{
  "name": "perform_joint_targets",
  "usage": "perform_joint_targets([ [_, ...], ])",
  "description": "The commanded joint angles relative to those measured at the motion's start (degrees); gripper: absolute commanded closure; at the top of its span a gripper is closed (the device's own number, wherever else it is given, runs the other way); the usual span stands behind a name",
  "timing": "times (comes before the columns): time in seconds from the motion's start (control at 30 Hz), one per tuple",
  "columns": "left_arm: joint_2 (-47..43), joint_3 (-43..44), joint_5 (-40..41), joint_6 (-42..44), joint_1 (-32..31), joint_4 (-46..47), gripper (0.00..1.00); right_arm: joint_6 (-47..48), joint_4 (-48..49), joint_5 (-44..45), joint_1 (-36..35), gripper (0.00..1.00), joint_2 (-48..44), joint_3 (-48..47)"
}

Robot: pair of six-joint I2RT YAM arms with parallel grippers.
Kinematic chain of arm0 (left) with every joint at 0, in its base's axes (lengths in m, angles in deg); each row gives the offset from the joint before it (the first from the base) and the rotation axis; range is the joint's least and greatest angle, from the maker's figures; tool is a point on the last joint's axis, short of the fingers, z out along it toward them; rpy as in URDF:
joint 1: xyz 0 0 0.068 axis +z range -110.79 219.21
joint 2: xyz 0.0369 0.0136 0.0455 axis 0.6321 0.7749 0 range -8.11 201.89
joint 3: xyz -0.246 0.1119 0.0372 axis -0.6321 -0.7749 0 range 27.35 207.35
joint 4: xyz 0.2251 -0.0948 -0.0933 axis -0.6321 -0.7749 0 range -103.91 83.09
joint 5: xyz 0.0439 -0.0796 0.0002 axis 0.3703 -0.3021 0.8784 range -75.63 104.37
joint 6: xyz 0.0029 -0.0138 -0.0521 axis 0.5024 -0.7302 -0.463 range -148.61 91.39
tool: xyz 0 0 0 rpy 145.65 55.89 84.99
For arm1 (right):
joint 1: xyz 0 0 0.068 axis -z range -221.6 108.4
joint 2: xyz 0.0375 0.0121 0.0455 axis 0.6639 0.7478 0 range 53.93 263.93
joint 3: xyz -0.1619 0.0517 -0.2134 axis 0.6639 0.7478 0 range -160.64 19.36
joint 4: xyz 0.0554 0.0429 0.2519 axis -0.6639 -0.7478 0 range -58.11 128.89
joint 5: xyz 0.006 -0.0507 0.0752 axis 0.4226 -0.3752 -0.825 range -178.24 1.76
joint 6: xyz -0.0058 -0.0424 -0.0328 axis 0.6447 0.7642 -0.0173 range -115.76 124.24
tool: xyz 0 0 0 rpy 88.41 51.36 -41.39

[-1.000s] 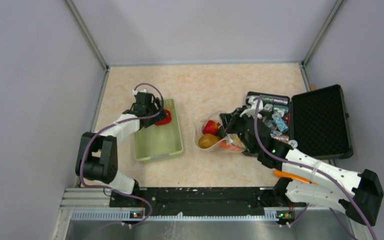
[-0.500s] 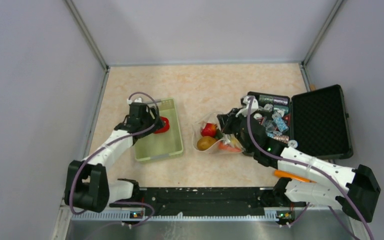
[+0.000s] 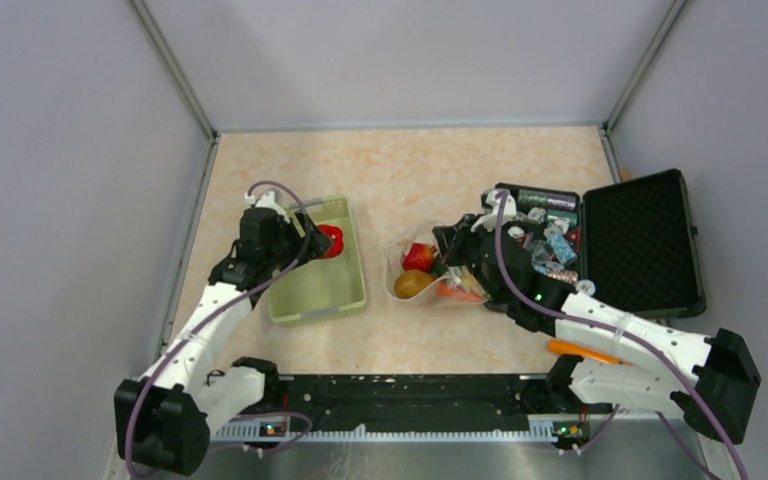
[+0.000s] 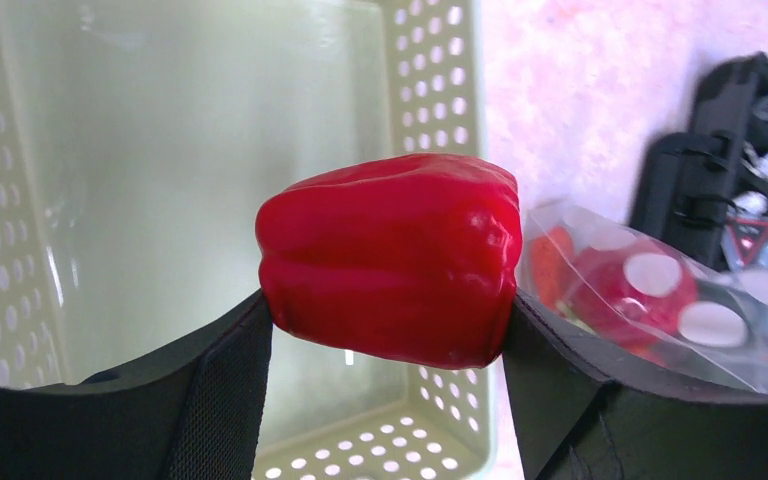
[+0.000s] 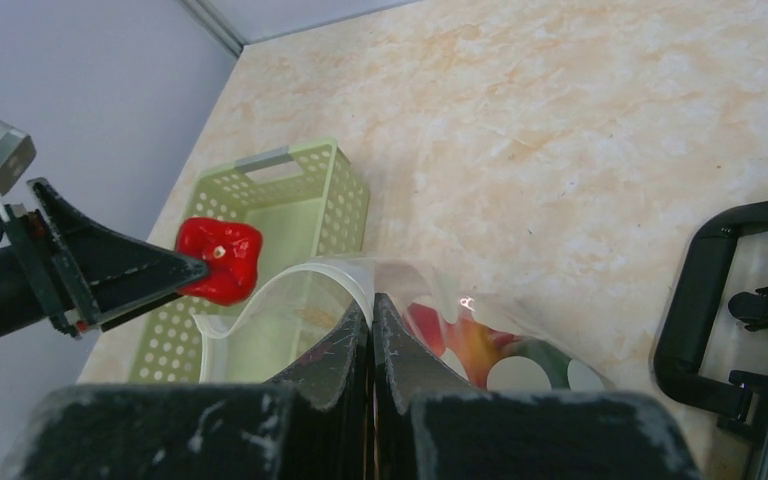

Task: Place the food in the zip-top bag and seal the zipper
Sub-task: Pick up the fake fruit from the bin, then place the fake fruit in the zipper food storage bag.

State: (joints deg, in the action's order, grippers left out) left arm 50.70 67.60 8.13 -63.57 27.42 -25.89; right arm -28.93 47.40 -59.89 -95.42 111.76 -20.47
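Found left arm stretched forward from its base, elbow bent, wrist turned right over the far part of the pale green basket [image 3: 318, 312]. Noted left gripper [image 4: 388, 300] clamped on the red pepper [image 4: 390, 270], one finger on each flank, the pepper raised above the basket floor near its right-hand perforated wall. Recorded right arm angled across from the near right corner, its forearm passing in front of the open black case [image 3: 642, 240] of shiny packets [image 3: 550, 243]. Saw right gripper [image 5: 371, 320] pressed together, pinching the mouth edge of the zip-top bag [image 3: 398, 270], with the whitish zipper [image 5: 260, 292] curling away leftward from the fingers. Located bag on the table between basket and case, mouth toward the basket. Counted inside it a red piece [image 3: 420, 256], a brown piece [image 3: 412, 284] and an orange piece [image 3: 457, 292]. Could see from the right wrist view that the mouth gaped open.
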Motion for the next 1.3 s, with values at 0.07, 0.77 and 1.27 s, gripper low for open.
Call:
perform_joint_targets([
  [0.07,-8.1,-1.6,-13.0,0.3,-0.3,4.2,0.47,-0.4,2.7,-0.7,0.3,1.0,1.4,-2.4],
  [0.77,-12.6,6.7,-24.6,4.4,-20.8,5.0,0.39,-1.3,2.8,-2.5,0.3,1.0,2.7,-3.7],
  [1.27,2.1,13.4,-15.0,0.6,-30.2,8.0,0.38,-0.5,1.9,-3.7,0.2,1.0,1.4,-3.7],
])
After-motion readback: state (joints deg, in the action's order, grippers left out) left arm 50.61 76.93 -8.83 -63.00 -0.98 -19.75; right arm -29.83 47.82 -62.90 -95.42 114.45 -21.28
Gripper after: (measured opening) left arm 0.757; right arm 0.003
